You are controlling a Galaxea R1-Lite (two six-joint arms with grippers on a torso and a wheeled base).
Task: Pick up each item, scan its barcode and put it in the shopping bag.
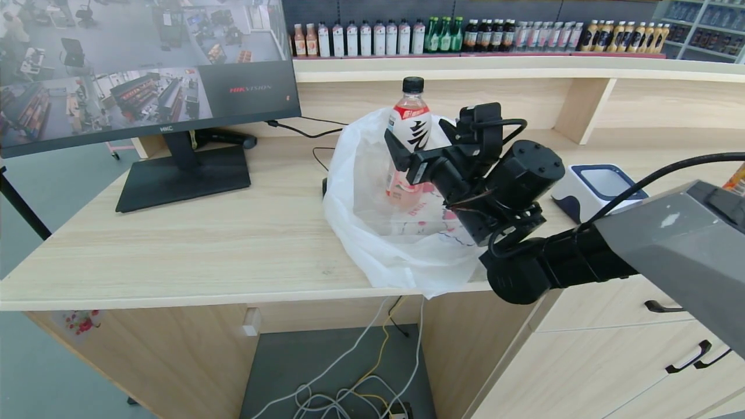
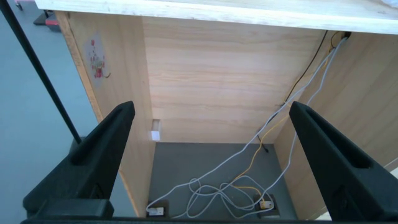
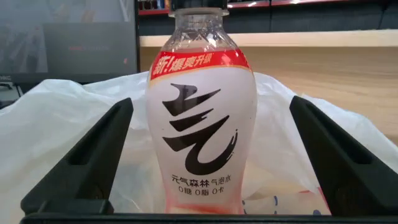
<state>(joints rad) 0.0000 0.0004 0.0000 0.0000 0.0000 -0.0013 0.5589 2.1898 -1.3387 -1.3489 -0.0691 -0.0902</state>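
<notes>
Your right arm's grey forearm (image 1: 669,244) is nearest the head camera. It comes in over the front right part of the pale wood desk (image 1: 204,238). Right claw (image 3: 211,124): jaws spread wide, gripping nothing. The clear plastic bottle with a pink-white label and black cap (image 1: 409,134) stands upright between the fingers, with a gap on each side. The bottle sits inside the thin white plastic shopping bag (image 1: 361,192), so this item looks bagged and let go; I can't judge whether it was scanned.

What's left for you: back the claw out without tipping the bottle. At the desk's right edge there's an orange sliver, can't tell what, possibly another item.

The white-and-navy box scanner (image 1: 593,189) sits just right of the bag, so it's tight there. The bag's lower fold hangs over the desk's front edge, so watch for snagging. There is open room on the desk's left half, up to the black monitor (image 1: 145,64) at the back left corner.

Left claw (image 2: 208,149): jaws wide apart, holding nothing, low in front of the desk, facing loose cables (image 2: 230,186).
</notes>
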